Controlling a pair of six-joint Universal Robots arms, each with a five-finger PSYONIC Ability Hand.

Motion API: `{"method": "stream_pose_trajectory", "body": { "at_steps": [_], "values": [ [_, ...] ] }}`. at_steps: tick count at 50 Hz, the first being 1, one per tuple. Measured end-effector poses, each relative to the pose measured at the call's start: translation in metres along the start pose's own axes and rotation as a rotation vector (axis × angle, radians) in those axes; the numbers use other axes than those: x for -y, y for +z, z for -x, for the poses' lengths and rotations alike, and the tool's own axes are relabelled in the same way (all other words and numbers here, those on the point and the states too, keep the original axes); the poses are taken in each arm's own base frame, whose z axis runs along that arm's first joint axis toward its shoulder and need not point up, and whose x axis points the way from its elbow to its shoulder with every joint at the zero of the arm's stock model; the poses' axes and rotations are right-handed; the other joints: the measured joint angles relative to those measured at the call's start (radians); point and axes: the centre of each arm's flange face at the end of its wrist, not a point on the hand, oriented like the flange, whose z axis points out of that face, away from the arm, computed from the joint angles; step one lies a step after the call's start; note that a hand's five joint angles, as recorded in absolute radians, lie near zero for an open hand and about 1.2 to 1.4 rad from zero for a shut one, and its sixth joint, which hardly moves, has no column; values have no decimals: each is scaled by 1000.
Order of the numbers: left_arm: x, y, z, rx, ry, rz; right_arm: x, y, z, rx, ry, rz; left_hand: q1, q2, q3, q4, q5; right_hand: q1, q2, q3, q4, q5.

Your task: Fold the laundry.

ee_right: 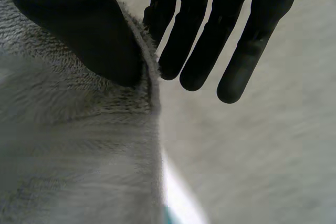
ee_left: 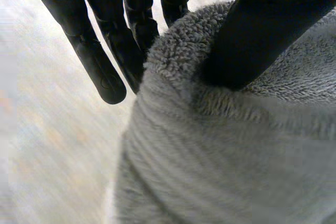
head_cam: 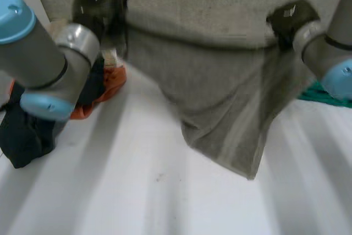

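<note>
Towel point(head_cam: 220, 97), grey and fuzzy, hangs in soft folds over the smooth white table point(head_cam: 137, 191); its floppy bottom corner maybe touches it. The left hand point(head_cam: 102, 6) and right hand point(head_cam: 289, 17) each pinch its top edge between thumb and straight fingers point(ee_right: 194, 51). A crumpled orange cloth point(head_cam: 110, 86) lies beside the left arm.

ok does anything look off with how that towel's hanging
The grey towel hangs lopsided: held between the left hand and right hand, its lower edge slants down to a single drooping corner nearer the right hand. Nothing looks torn or spilled.
</note>
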Motion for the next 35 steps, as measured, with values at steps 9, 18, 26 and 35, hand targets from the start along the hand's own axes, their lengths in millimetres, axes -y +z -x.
{"method": "stream_pose_trajectory", "body": {
  "at_steps": [9,18,26,35],
  "values": [
    [32,25,13,125,46,-293,81,4,-60,-244,136,-367,0,0,0,0,0,0,1,1,1,5],
    [-19,-7,-15,46,29,-106,45,-6,-23,-18,170,-155,0,1,0,0,0,0,1,1,1,9],
    [-50,-53,-40,-37,8,60,3,-20,7,66,197,-58,0,1,0,0,0,0,1,1,1,8],
    [-89,-114,-55,-108,-3,266,-49,-64,46,100,190,-11,-2,-65,-65,-66,-1,0,1,1,1,8]
  ]
}}
